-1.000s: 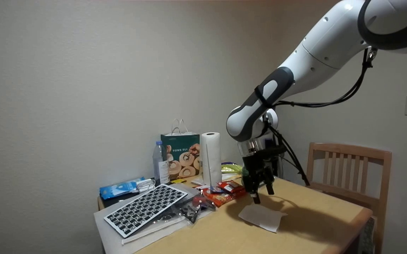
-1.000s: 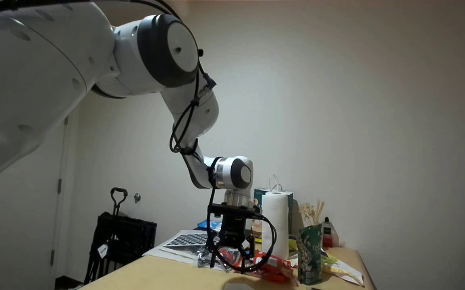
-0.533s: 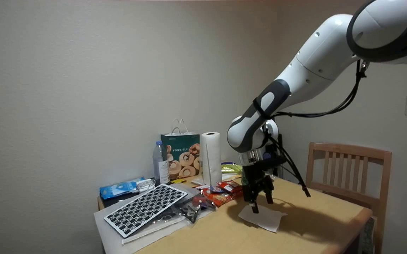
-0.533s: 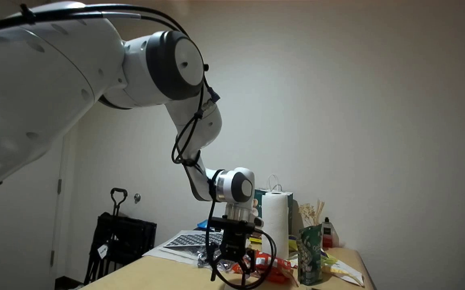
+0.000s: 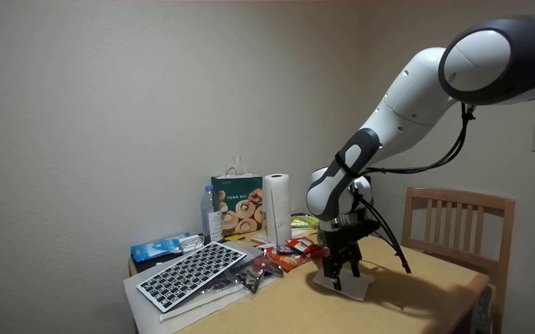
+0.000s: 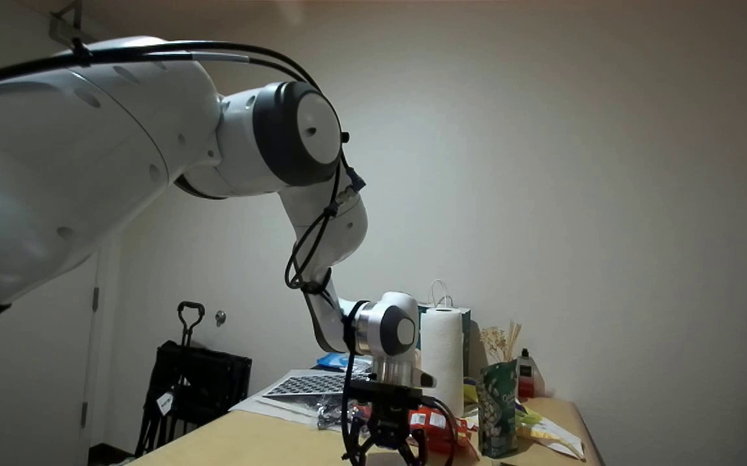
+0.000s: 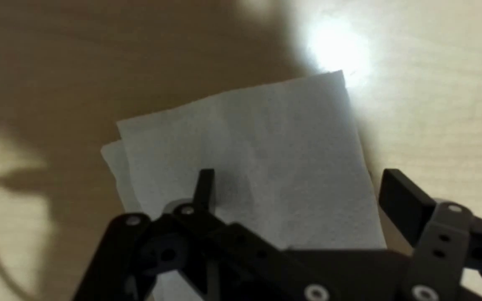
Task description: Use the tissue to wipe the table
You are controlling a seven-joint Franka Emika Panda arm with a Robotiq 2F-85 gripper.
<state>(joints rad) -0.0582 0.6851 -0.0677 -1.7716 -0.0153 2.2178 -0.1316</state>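
Note:
The white tissue (image 5: 354,291) lies flat and folded on the light tan table (image 5: 267,320). The wrist view shows the tissue (image 7: 257,146) large, with its lower part hidden by the gripper. My gripper (image 5: 347,280) points down over the tissue with its fingers wide apart. In the wrist view the gripper (image 7: 297,184) has one finger over the tissue and the other just past its right edge, with nothing held between them. The fingertips are very low; whether they touch the tissue is unclear. In an exterior view the gripper (image 6: 386,453) is partly cut off at the bottom.
Red snack packets (image 5: 290,257) and a clear plastic bag (image 5: 256,273) lie beside the gripper. Behind stand a paper-towel roll (image 5: 277,208), a green bag (image 5: 237,204) and a bottle (image 5: 211,215). A checkered board (image 5: 191,276) lies left. A green pouch (image 6: 498,411) and chair (image 5: 457,227) also show.
The arm and open gripper have moved down from above the tissue to close over it. The tissue's near edge and right corner have shifted slightly.

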